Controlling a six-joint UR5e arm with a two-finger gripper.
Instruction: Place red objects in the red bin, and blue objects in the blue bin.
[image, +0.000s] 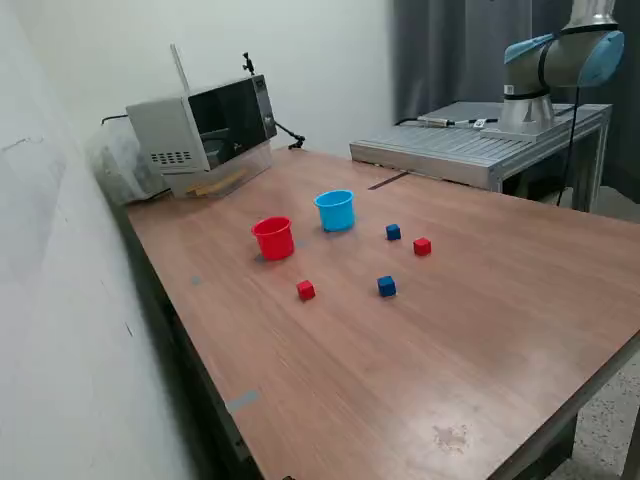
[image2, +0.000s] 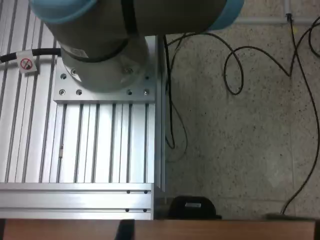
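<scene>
In the exterior view the red bin (image: 273, 238) and the blue bin (image: 336, 210) stand upright side by side on the wooden table (image: 480, 330). One red cube (image: 306, 290) lies in front of the red bin, another red cube (image: 422, 246) lies toward the exterior view's right. A dark-blue cube (image: 393, 232) sits beside the second red cube, and another dark-blue cube (image: 386, 286) lies nearer the front. Only the arm's base and lower joints (image: 560, 60) show at the back right. The gripper is out of view in the exterior view, but its dark fingertips show at the wrist view's bottom edge.
A microwave-like box (image: 205, 125) stands at the table's back left corner beside the wall. An aluminium mounting platform (image: 470, 145) adjoins the table's far edge. The wrist view shows the arm's base (image2: 105, 55), aluminium slats (image2: 80, 145), floor and cables (image2: 235, 75).
</scene>
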